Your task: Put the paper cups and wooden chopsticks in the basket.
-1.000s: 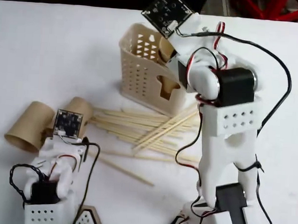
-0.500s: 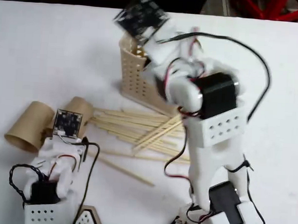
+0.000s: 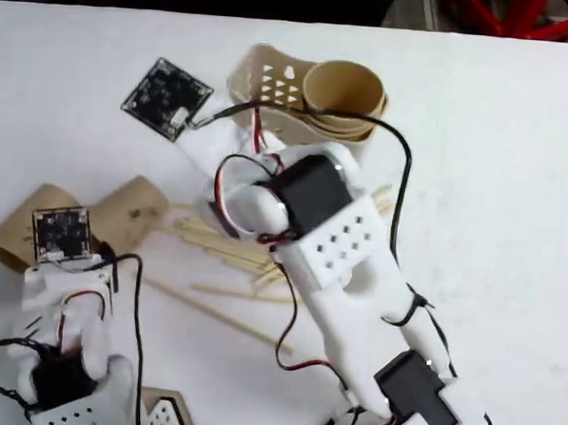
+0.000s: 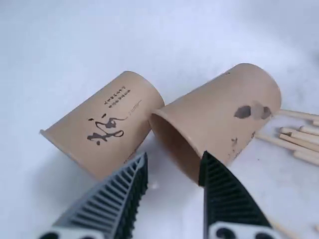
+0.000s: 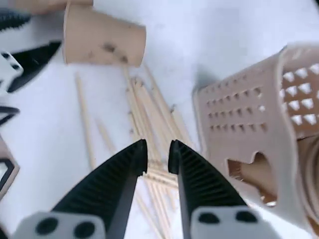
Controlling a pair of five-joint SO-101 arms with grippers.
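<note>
Basket (image 3: 262, 83) upright at far centre of counter (image 3: 496, 166); stacked cups (image 3: 343, 87) nested inside, mouths up. Two more cups lie on their sides at left, side by side: printed cup (image 4: 107, 127) farthest left, stained cup (image 4: 224, 114) just right of it, base toward the chopsticks (image 3: 220, 242). Chopsticks loose on the counter between stained cup and basket, one stray (image 3: 212, 309) nearer. Right arm (image 3: 330, 243) lies across the pile and hides part of it.

Left pincer (image 4: 174, 167) partly open, holds nothing, tips just near of the two cups' mouths; contact with the stained cup's rim not clear. Right pincer (image 5: 157, 147) parted by a narrow gap, nothing in it, above the chopsticks, beside the basket.
</note>
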